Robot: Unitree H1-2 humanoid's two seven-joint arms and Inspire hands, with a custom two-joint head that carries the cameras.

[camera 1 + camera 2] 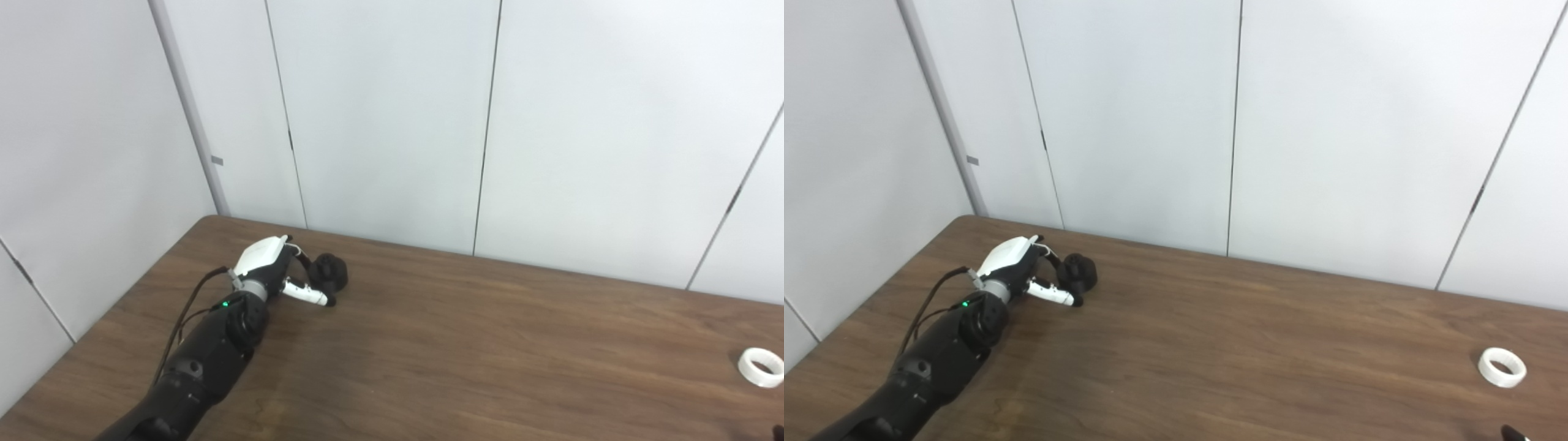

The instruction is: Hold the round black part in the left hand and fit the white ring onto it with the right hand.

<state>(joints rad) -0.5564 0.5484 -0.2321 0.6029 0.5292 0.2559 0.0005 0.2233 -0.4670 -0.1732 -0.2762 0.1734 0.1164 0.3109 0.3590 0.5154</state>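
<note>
Brown wood-grain covers the desk point(465, 343) we look down on, and pale grey wall panels point(380, 116) with thin dark seams close it in at the back and left. Going left to right, we count one black arm ending in the left robot hand point(278, 272), its fingers and thumb curled around one round black part point(329, 274) that sits on the desk near the far left corner. Well apart, near the right edge, lies one white ring point(1501, 367), flat and untouched. Of the right robot hand point(1513, 433) we see only a dark tip at the bottom right; we cannot tell its state.
</note>
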